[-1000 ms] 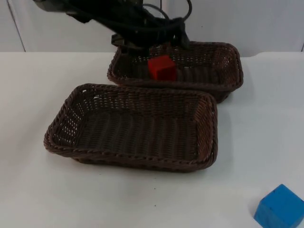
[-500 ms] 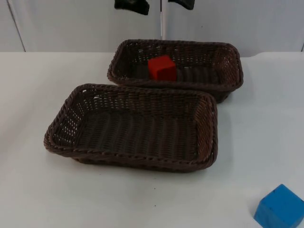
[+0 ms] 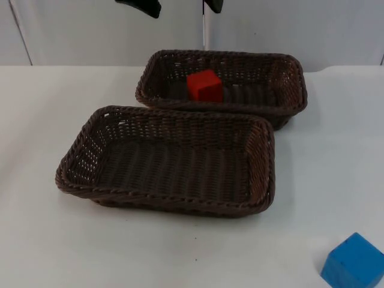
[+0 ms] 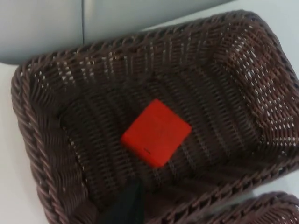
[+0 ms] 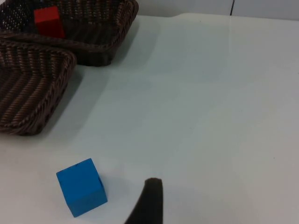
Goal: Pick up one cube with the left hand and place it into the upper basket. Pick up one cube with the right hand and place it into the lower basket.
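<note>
Two brown wicker baskets, two cubes and two grippers. No brand, label or writing can be read on any of them. The upper basket (image 3: 288,75) sits at upper centre of the top view and holds one red cube (image 3: 204,86), which rests on the woven floor near the basket's left half, apart from the walls. The lower basket (image 3: 78,162) lies just in front of it at centre left, their rims close together. One blue cube (image 3: 354,262) stands on the white table (image 3: 336,180) at the lower right corner of the top view, well apart from both baskets. The left gripper (image 3: 174,5) hangs at the upper edge of the top view, above the upper basket; its two dark fingers are spread apart and hold nothing. The right gripper (image 5: 147,203) is near the blue cube without touching it; whether its fingers are spread or pressed together cannot be told.
</note>
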Controlling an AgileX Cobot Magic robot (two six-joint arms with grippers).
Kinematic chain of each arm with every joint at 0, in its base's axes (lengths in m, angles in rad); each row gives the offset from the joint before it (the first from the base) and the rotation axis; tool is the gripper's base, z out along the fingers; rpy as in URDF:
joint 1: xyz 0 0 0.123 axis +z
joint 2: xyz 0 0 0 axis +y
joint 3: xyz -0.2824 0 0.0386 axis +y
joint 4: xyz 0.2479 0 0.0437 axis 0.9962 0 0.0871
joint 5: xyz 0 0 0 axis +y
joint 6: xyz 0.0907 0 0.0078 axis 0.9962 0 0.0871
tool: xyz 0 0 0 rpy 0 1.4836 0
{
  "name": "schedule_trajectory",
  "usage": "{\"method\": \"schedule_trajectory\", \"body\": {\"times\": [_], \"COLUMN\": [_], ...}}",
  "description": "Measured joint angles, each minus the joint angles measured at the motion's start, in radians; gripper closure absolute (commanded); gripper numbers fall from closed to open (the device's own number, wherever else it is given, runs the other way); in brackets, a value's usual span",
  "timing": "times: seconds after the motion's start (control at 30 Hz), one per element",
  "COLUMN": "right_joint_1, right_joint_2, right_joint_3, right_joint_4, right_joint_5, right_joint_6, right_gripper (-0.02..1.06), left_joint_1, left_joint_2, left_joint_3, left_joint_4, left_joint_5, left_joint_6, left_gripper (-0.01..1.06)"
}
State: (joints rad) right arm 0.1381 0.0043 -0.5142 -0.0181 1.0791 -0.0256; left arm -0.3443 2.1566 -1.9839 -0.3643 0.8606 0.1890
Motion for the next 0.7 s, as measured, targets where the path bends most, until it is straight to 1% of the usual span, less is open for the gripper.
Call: {"method": "schedule_trajectory", "body": {"times": [0.1,0.3,0.43,0.47,0.63,0.67,0.7], "right_joint_1": [0.0,0.0,0.0,0.0,0.0,0.0,0.0], "right_joint_2": [0.0,0.0,0.0,0.0,0.0,0.0,0.0], "right_joint_3": [0.0,0.0,0.0,0.0,0.0,0.0,0.0], "right_joint_4": [0.0,0.0,0.0,0.0,0.0,0.0,0.0], "right_joint_5": [0.0,0.0,0.0,0.0,0.0,0.0,0.0], "right_joint_6": [0.0,0.0,0.0,0.0,0.0,0.0,0.0], "right_gripper": [0.27,0.27,0.27,0.27,0.27,0.27,0.27], "left_joint_1": [0.0,0.0,0.0,0.0,0.0,0.0,0.0], "left_joint_2": [-0.021,-0.081,-0.165,-0.165,-0.293,-0.293,-0.316], "left_joint_3": [0.0,0.042,0.144,0.144,0.321,0.321,0.363], "left_joint_4": [0.013,0.022,0.022,0.022,0.032,0.032,0.033], "left_joint_5": [0.029,0.03,-0.016,-0.016,-0.095,-0.095,-0.113], "left_joint_6": [-0.006,-0.006,-0.006,-0.006,-0.006,-0.006,-0.006], "left_gripper": [0.03,0.03,0.03,0.03,0.03,0.03,0.03]}}
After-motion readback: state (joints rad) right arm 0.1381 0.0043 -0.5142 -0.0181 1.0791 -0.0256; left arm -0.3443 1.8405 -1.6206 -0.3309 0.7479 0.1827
